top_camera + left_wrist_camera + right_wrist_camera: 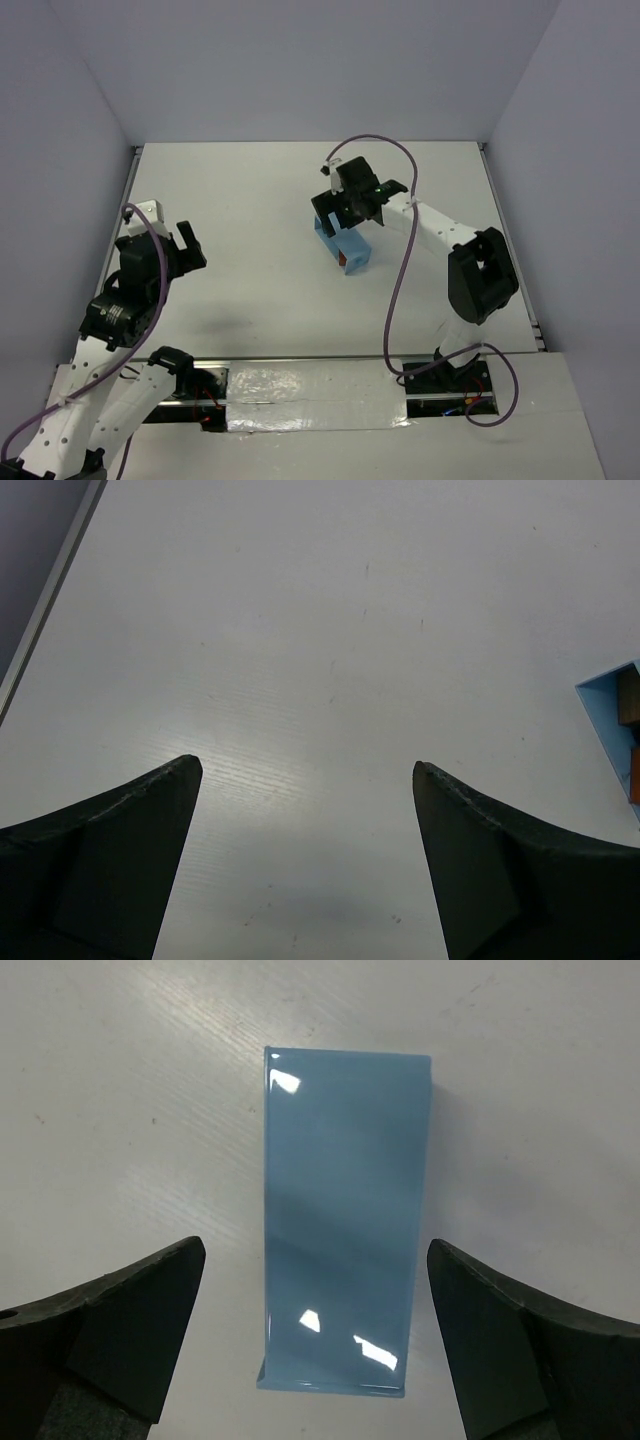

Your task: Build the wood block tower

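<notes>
1. Top external view: the right gripper [352, 212] hangs over the far end of the light blue tray [345, 245], mid-table; a dark red block [346, 263] shows at the tray's near end
2. Right wrist view: its fingers [120, 1310] stand wide apart and hold nothing; the tray's glossy blue face lies between them, untouched
3. The left gripper [185, 250] hovers well to the left over the white table [260, 200], jaws spread wide and empty
4. Left wrist view: wood blocks [628, 696], brown and orange, sit inside the tray at the right edge; whether they are stacked cannot be told
</notes>
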Available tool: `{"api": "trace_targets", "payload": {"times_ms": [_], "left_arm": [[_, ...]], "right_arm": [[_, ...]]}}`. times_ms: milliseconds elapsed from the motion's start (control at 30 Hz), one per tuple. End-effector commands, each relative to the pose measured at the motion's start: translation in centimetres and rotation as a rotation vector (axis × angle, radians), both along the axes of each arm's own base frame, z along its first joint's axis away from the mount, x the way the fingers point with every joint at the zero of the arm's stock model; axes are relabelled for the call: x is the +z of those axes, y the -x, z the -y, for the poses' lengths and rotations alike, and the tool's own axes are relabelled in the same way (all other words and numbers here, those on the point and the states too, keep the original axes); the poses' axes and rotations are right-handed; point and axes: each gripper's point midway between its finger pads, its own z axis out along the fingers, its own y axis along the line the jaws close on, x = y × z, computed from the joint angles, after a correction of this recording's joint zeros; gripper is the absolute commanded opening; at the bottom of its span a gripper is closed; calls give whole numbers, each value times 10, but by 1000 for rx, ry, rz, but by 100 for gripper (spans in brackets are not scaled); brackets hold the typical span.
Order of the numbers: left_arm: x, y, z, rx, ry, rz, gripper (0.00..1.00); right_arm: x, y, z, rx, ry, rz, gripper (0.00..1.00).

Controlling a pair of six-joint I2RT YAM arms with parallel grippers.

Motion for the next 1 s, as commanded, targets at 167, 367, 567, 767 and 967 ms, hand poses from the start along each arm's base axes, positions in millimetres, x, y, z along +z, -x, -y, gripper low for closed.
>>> {"api": "trace_targets", "payload": {"times_ms": [167,367,567,767,967], "left_arm": [[3,-9,6,-34,0,18,99],[2,-10,7,-38,-2,11,100],[2,-10,7,-37,-3,11,99],[2,-9,6,-34,-4,10,100],[2,-9,5,-25,-6,9,100]], "right_arm": [[-31,3,7,22,-3,-104,100],[-48,5,2,51,-4,-143,100],[-55,7,2,48,29,-141,66],[-41,8,9,-58,179,-33,50],[-16,26,-5,-158,357,129,50]]}}
